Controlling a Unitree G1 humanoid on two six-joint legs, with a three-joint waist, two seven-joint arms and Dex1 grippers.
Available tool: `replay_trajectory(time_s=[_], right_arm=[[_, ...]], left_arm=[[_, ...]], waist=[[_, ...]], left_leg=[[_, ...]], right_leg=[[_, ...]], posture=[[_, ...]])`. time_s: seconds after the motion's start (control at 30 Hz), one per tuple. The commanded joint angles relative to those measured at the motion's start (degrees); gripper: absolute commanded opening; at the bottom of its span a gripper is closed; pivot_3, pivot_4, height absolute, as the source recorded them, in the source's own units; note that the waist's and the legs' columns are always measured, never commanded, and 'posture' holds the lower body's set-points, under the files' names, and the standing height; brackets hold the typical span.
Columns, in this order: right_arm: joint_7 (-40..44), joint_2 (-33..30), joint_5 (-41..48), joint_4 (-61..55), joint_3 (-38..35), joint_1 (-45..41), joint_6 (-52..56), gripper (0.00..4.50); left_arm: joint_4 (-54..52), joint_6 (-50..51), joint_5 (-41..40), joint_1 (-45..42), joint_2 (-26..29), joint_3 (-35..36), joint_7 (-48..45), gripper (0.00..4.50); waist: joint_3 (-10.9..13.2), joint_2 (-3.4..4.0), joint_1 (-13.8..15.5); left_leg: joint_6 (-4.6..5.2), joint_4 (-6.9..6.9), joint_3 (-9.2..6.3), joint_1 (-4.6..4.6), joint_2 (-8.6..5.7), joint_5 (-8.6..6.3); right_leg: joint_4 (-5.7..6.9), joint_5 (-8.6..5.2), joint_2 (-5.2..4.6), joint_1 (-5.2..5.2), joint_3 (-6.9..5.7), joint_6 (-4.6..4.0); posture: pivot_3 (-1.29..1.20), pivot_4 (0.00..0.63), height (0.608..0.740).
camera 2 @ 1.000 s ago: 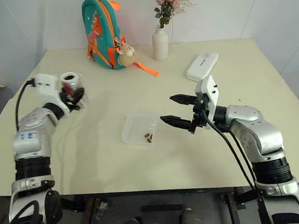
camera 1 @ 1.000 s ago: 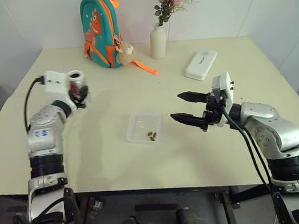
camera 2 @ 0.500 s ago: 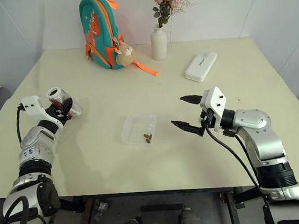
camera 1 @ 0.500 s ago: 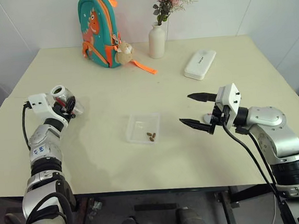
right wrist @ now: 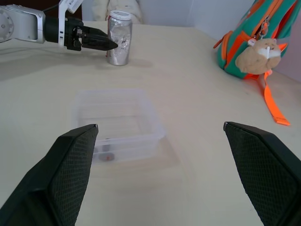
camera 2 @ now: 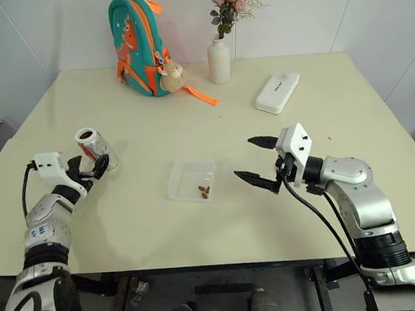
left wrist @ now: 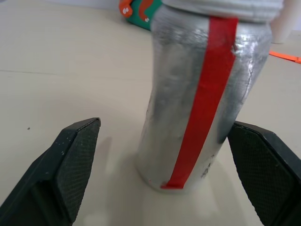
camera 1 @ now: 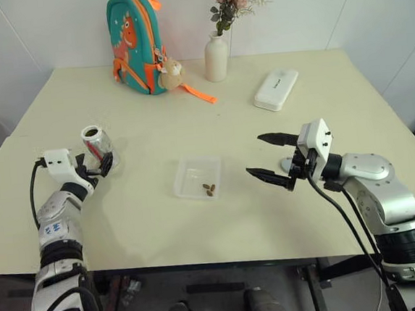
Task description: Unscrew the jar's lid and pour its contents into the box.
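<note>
The silvery jar with a red stripe stands upright on the table at the left, its top uncovered. My left gripper is open, one finger on each side of the jar, with a clear gap only to the left one. The clear box sits at the table's middle, and a few brown pieces, the contents, lie in it. My right gripper hovers open and empty just right of the box. A small pale round thing, which looks like the lid, lies on the table under it, mostly hidden.
A teal and orange backpack with a plush toy stands at the back. Beside it are a white vase with pink flowers and a flat white case at the back right. Bare tabletop lies between the jar and the box.
My left gripper came down with the jar, set it upright on the table and opened off it. The right gripper stayed open beside the box.
</note>
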Motion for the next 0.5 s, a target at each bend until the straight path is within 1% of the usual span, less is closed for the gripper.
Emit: replay_trajectory(time_s=[0.03,0.07,0.1,0.17,0.2,0.23,0.3,0.33,0.4,0.43,0.5], right_arm=[[-0.8,0.1,1.5,-3.4,-1.0,1.8,0.1,4.5],[-0.9,0.1,1.6,-3.9,-1.1,2.3,0.2,4.5],[-1.0,0.0,1.7,-4.2,-1.2,2.8,0.4,4.5],[-1.0,-0.4,2.2,-4.8,-1.5,3.7,1.4,4.5],[-1.2,-0.5,2.3,-5.0,-1.6,3.9,1.6,4.5],[-1.1,-0.6,2.4,-5.1,-1.8,4.1,1.5,4.5],[-0.6,-0.9,2.4,-4.5,-1.8,3.4,1.4,4.5],[-0.2,-1.1,2.5,-4.0,-1.6,2.6,1.6,4.5],[1.2,-1.6,2.6,-2.3,-1.3,0.8,1.5,4.5],[2.2,-1.9,2.5,-1.4,-0.9,-0.3,1.6,4.5],[5.3,-2.8,2.6,0.9,0.1,-3.0,1.8,4.5]], left_arm=[[-15.2,6.6,-2.8,7.0,1.5,2.0,2.0,4.48],[-18.3,8.3,-3.4,8.7,1.4,2.4,2.7,4.48],[-23.3,9.6,-3.3,12.3,2.1,2.7,2.4,4.48],[-34.6,11.9,-3.2,21.0,4.7,3.3,-0.2,4.48],[-38.5,12.6,-3.1,24.2,5.8,3.6,-1.1,4.48],[-41.8,12.9,-3.7,27.0,7.0,3.5,-3.1,4.48],[-47.0,9.9,-3.6,31.7,10.2,3.9,-7.9,4.48],[-48.5,7.5,-3.3,32.8,12.4,3.8,-11.1,4.48],[-49.5,4.8,-3.4,32.7,15.3,3.4,-15.2,4.48],[-49.2,2.8,-3.4,32.4,17.2,3.1,-18.1,4.48],[-48.5,1.6,-7.1,31.2,20.2,2.7,-25.8,4.48]], waist=[[0.0,-0.01,-0.1],[0.0,-0.01,0.0],[0.0,-0.01,-0.1],[0.0,-0.02,-0.3],[0.0,-0.04,-0.4],[0.0,-0.04,-0.2],[0.0,-0.04,-0.1],[0.0,-0.03,0.1],[0.0,-0.02,0.5],[0.0,-0.02,0.5],[0.0,0.0,0.2]], left_leg=[[0.0,-0.01,0.01,0.01,0.0,0.0],[-0.01,0.0,0.01,0.02,0.01,-0.01],[-0.01,0.0,0.01,0.01,0.0,-0.01],[-0.01,0.01,0.01,0.03,0.01,-0.01],[-0.01,-0.01,0.05,0.03,0.03,-0.01],[-0.03,-0.03,0.09,0.08,0.05,-0.02],[-0.03,-0.02,0.09,0.09,0.05,-0.02],[-0.03,-0.02,0.09,0.1,0.06,-0.01],[0.02,-0.01,0.11,0.08,0.05,0.08],[0.07,-0.03,0.14,0.08,0.05,0.15],[0.19,-0.07,0.28,0.09,0.12,0.24]], right_leg=[[-0.01,0.0,-0.01,0.01,0.02,0.0],[0.0,0.0,-0.01,0.02,0.03,0.0],[-0.01,0.0,-0.01,0.01,0.03,-0.01],[0.02,0.0,-0.01,0.02,0.04,-0.01],[-0.01,0.02,0.0,0.0,0.05,-0.05],[-0.02,-0.01,0.0,0.02,0.07,-0.1],[-0.02,-0.04,0.01,0.01,0.06,-0.16],[-0.06,-0.07,0.02,0.02,0.05,-0.23],[-0.36,-0.39,0.01,0.08,0.05,-1.16],[-0.54,-0.25,0.01,0.12,0.05,-1.2],[-1.14,0.15,0.03,0.32,0.06,-1.35]], posture=[[0.0,0.15,0.74],[0.0,0.15,0.74],[0.0,0.15,0.74],[0.0,0.15,0.74],[0.0,0.15,0.74],[0.0,0.15,0.74],[0.0,0.15,0.74],[0.0,0.15,0.74],[0.0,0.15,0.74],[0.0,0.15,0.74],[0.0,0.15,0.74]])
